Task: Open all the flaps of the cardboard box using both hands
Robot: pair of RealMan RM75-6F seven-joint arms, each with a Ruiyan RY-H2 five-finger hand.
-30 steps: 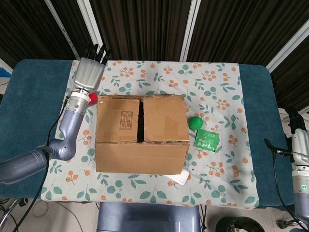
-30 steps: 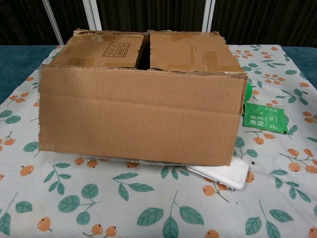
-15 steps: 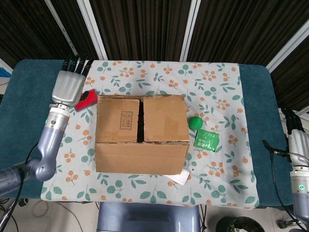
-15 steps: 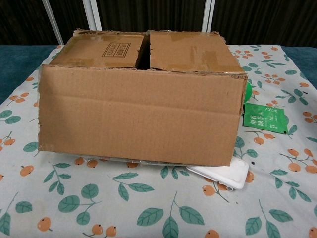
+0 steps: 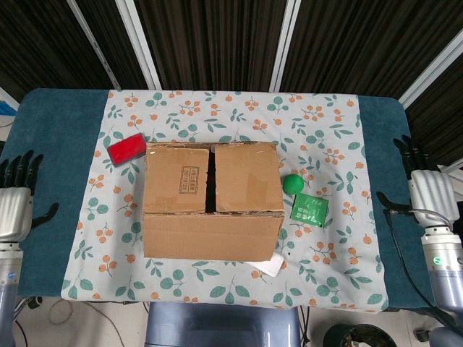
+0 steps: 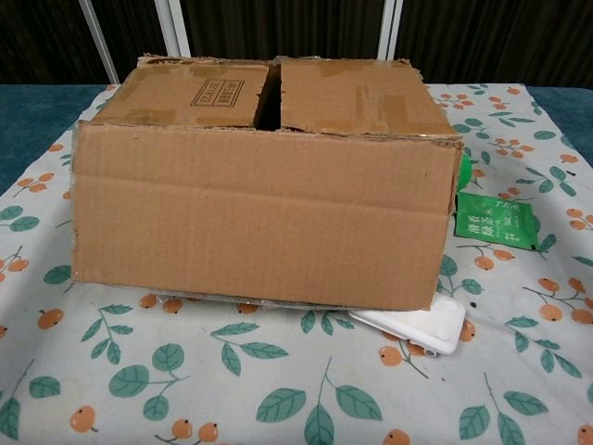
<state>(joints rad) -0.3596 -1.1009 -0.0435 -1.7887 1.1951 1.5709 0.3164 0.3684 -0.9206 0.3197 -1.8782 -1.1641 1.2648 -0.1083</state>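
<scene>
The cardboard box [image 5: 212, 199] sits in the middle of the table, its two top flaps lying flat with a dark gap between them; the chest view shows its front wall [image 6: 255, 222] close up. My left hand [image 5: 14, 202] hangs at the far left edge over the blue cloth, fingers spread, holding nothing, well away from the box. At the far right edge my right hand [image 5: 425, 188] is raised with fingers apart and empty, also far from the box. Neither hand shows in the chest view.
A red block [image 5: 126, 149] lies left of the box's back corner. A green ball [image 5: 292, 183] and a green packet [image 5: 309, 210] lie to the box's right. A white flat object [image 6: 412, 326] pokes out under the box's front right corner.
My left hand has drawn back from beside the red block to the table's far left edge. My right hand has risen further into view at the right edge. The box is unchanged.
</scene>
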